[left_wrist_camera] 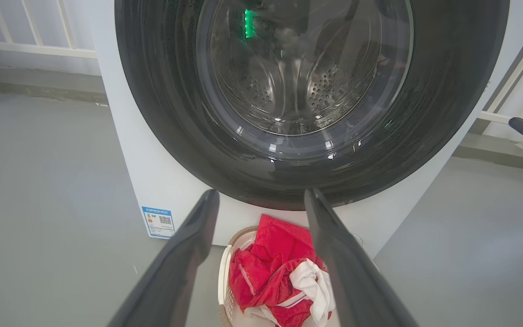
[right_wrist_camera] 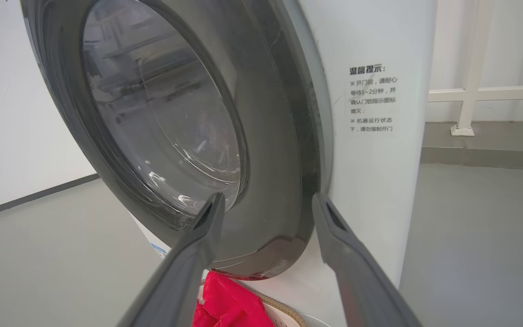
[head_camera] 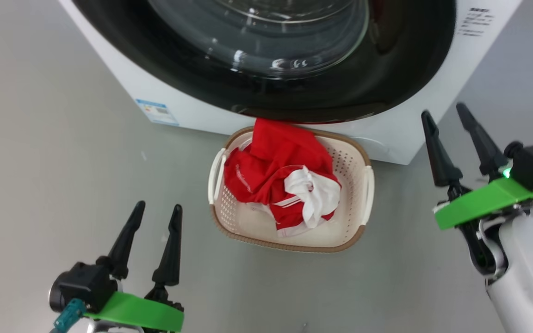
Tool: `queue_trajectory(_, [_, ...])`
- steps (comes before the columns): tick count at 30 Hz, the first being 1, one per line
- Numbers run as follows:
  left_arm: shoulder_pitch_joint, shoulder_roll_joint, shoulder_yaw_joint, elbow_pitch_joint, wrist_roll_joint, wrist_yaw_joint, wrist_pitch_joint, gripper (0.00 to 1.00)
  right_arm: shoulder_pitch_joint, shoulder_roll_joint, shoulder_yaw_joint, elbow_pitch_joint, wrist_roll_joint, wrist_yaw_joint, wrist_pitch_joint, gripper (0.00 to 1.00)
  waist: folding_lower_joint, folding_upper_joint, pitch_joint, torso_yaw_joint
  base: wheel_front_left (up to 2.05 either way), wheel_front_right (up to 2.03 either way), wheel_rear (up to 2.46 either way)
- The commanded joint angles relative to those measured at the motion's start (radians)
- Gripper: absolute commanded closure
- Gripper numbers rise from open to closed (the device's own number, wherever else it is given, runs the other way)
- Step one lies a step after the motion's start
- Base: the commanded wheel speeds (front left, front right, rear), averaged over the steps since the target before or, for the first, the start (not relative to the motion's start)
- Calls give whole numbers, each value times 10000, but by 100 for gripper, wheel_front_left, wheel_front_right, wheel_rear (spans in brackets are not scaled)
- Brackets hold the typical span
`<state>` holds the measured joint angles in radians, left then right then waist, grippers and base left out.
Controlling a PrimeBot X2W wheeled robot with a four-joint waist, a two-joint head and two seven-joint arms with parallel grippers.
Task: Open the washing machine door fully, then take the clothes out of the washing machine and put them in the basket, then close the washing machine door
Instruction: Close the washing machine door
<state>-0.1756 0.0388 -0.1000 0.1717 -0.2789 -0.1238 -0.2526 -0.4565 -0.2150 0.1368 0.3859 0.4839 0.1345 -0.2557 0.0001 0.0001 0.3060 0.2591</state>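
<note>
Your left gripper [head_camera: 159, 206] is held level well above the grey floor [head_camera: 40, 162] with its two fingers spread a moderate way apart and nothing between them. The basket [head_camera: 354, 162] sits just to its right and a little ahead. In the left wrist view the fingers frame the bottom of the washing machine door [head_camera: 266, 88] and the near end of the basket below it.

Your right gripper [head_camera: 443, 109] is parked to the right of the basket and higher up, close to the right front corner of the washing machine [head_camera: 192, 111]. Its fingers are also parted and hold nothing. In the right wrist view they point at the lower right edge of the door, near it but not touching.

The clothes [head_camera: 275, 171] lie bunched in the basket, red with a white part on top towards the right. One red fold rises over the far rim, up to the underside of the door. The basket stands on the floor against the front of the machine, right under the door, between your two grippers.

The door lies back against the front of the machine. You cannot tell from these views whether it is latched. Through its glass the left wrist view shows the steel drum [left_wrist_camera: 288, 86]. A blue label [head_camera: 157, 111] sits low on the machine's front, left of the basket.
</note>
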Motion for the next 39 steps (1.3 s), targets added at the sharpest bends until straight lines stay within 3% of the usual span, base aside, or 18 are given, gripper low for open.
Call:
queue_trajectory(1, [170,114,439,-143,219,-53,-92,0,407,97,46,-337,-78,-38,-61,0,-1,-1,-293,-359,0,0,0])
queue_trajectory(39, [1232,472,1810,158,910,-68,-92,0,3721,219,-371,-744,-234,-38,-61,0,-1,-1,-1939,-2715,0,0,0])
